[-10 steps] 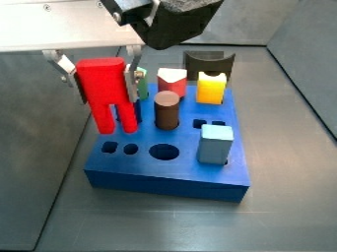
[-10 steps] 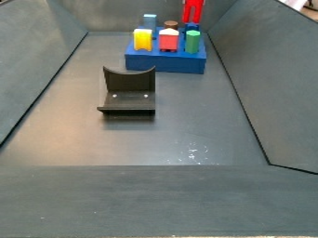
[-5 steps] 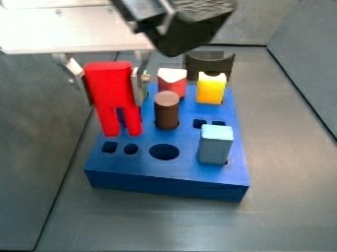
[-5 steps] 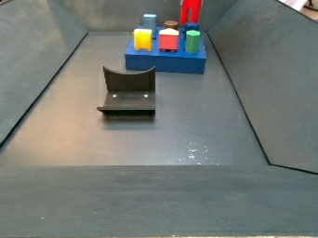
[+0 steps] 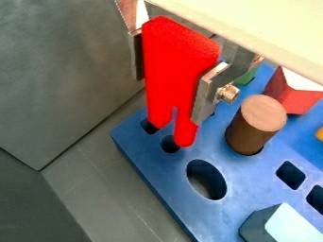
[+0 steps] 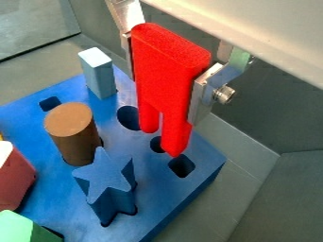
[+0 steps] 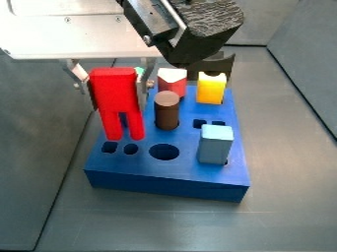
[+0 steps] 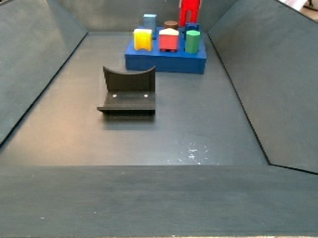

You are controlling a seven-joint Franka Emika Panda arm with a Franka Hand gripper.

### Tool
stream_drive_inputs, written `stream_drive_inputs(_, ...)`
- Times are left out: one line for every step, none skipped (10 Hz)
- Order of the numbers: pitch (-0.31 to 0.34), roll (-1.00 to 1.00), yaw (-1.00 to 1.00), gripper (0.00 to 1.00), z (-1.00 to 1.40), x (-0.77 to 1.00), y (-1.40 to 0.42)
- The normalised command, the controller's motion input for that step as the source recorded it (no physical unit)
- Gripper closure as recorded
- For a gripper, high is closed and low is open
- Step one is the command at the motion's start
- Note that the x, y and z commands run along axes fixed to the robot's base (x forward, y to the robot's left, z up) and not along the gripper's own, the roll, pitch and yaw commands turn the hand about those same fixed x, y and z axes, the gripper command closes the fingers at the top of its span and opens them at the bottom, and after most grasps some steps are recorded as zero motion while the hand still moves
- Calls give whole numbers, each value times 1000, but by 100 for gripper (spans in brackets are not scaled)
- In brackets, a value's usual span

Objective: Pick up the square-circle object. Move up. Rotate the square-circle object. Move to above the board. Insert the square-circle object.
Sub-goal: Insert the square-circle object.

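The square-circle object is a bright red flat block with two legs pointing down. My gripper is shut on its upper part and holds it upright. The silver fingers clamp its flat sides in both wrist views. The board is a thick blue slab. The object's legs hang just above the small square hole and small round hole at the board's corner. The large round hole lies beside them. The far side view shows the object above the board.
Other pegs stand in the board: a brown cylinder, a yellow block, a white-topped red peg, a light blue block and a blue star. The dark fixture stands on the grey floor. Sloped bin walls surround everything.
The gripper has carried the red object a little down and toward the board's small holes; its legs now hang closer above them. The grip has not changed.
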Motion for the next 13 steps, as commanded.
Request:
stream_drive_inputs(-59,61,26,100,-171,0,-17)
stream_drive_inputs(-94,99,57,100,-277,0,-26)
stream_drive_inputs(-111,97,60,100,-289,0,-43)
stream_drive_inputs(-20,61,43,100,-97,0,-91)
stream_drive_inputs(-24,63,40,100,-129,51,-114)
stream_drive_inputs(-41,74,34,100,-191,37,-109)
stream_drive_inputs(-36,73,26,100,-171,9,-94)
stream_drive_inputs(-19,41,20,100,-106,14,-91)
stream_drive_inputs(-11,23,0,100,-86,26,-86)
stream_drive_inputs(-17,31,0,100,-129,49,-74)
stream_drive_inputs(-3,26,0,100,-103,37,-34)
stream_drive_inputs(0,0,0,100,-71,54,0)
stream_drive_inputs(-4,0,0,100,-94,0,0)
